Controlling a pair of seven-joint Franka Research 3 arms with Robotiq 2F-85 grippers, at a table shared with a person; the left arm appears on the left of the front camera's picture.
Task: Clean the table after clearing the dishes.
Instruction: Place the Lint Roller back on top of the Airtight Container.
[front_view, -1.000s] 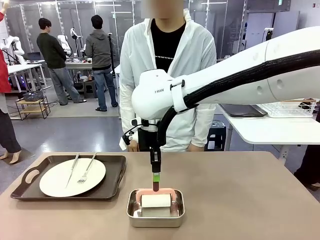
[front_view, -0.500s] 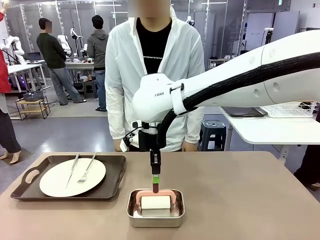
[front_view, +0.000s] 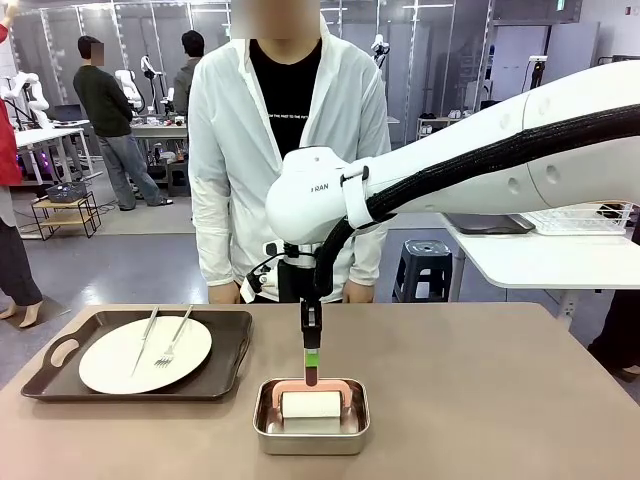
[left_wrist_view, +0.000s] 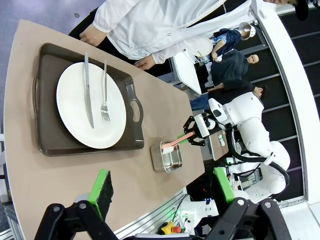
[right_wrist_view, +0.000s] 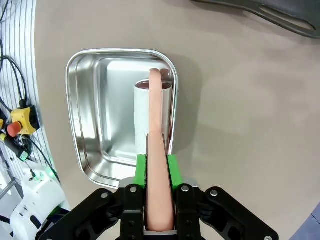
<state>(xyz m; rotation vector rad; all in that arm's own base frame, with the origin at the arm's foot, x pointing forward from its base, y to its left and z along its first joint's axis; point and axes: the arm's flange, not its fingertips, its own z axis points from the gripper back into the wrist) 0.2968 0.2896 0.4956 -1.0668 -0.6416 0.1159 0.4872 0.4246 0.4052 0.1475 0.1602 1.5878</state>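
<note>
Dishes first: you've got one round cream-white dinner plate (front_view: 110, 365) on a dark brown rectangular handled tray (front_view: 236, 330) at the left side of the matte taupe-brown counter (front_view: 480, 400). A silver knife (front_view: 146, 338) and a silver fork (front_view: 173, 340) lie side by side on that plate.

Your white right arm (front_view: 480, 160) comes in across the middle and points straight down over a small rectangular steel pan (front_view: 262, 430). The pan sits just beside the tray's right end, near your edge of the counter. Inside it is a white cylinder roller (front_view: 311, 411) with a salmon-pink handle (right_wrist_view: 156, 150).

The right jaws are clamped on that handle. In the right wrist view the green pads (right_wrist_view: 141, 170) press it from both sides.

The left jaws hang high above the counter, off to one side of the tray. They're spread wide, with the green pads (left_wrist_view: 102, 187) well apart and nothing between them.

A person in a white jacket (front_view: 290, 150) stands at the far edge, hands down by the counter.
</note>
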